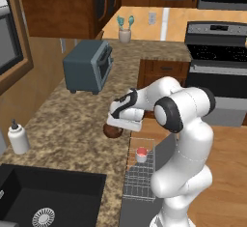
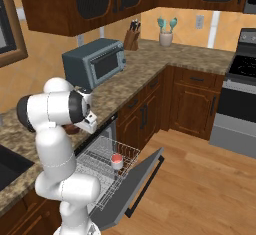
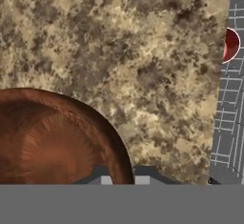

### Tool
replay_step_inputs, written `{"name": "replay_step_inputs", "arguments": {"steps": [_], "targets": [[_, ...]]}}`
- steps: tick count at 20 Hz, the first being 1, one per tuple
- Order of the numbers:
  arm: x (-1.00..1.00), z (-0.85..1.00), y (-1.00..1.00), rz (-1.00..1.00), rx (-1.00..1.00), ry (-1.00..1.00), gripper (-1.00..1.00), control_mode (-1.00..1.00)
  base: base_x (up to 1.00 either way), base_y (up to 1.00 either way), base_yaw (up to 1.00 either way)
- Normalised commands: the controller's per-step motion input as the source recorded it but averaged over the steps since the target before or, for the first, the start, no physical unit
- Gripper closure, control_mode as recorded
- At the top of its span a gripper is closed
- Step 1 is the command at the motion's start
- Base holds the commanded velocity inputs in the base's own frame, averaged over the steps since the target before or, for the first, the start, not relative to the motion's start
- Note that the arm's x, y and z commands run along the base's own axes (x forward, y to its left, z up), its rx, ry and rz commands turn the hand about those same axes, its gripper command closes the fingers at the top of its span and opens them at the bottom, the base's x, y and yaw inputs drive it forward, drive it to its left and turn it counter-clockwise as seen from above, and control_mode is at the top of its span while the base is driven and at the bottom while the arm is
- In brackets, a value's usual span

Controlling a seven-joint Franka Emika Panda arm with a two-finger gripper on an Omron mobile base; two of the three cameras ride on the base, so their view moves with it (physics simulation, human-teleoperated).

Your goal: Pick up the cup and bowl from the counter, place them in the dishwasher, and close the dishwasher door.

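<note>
Two small finger tips of the pincer (image 3: 122, 179) sit close together, clamped down on the near rim of the bowl (image 3: 52, 139); the jaws are narrow, pinching the rim. Seen from the hand, the bowl's reddish-brown inside spreads over the lower left, and speckled counter (image 3: 143, 51) lies around it.

From the left base camera, the pincer (image 1: 117, 124) points down over the bowl (image 1: 113, 132), which shows as a dark brown round shape under the white hand, close to the counter (image 1: 72, 120) edge. Whether it rests on the stone or is just clear of it, I cannot tell.

Just past that edge, below, the dishwasher (image 2: 107, 161) stands open. Its grey wire rack (image 1: 140, 173) is pulled out, and the cup (image 1: 141, 154) stands upright in it, whitish outside, pink-red inside. The right base camera shows the cup (image 2: 117, 161) near the rack's middle. The dishwasher door (image 2: 137, 184) hangs down and outward, a flat grey panel with a dark handle bar.

Farther along the counter sits a blue-grey toaster oven (image 1: 88, 66), and beyond it a holder with teal utensils (image 1: 125, 30). A white soap bottle (image 1: 18, 137) stands near a black sink (image 1: 48, 197). A steel-and-black range (image 1: 217, 71) fills the far right corner.
</note>
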Motion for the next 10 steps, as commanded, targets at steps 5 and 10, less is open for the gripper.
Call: {"name": "replay_step_inputs", "arguments": {"steps": [5, 10], "targets": [[-0.36, 0.01, -0.18, -0.03, 0.00, -0.06, 1.00, -1.00, 0.00, 0.00, 0.00], [-0.91, 0.05, -0.99, -0.07, 0.02, -0.04, 1.00, -1.00, 0.00, 0.00, 0.00]]}}
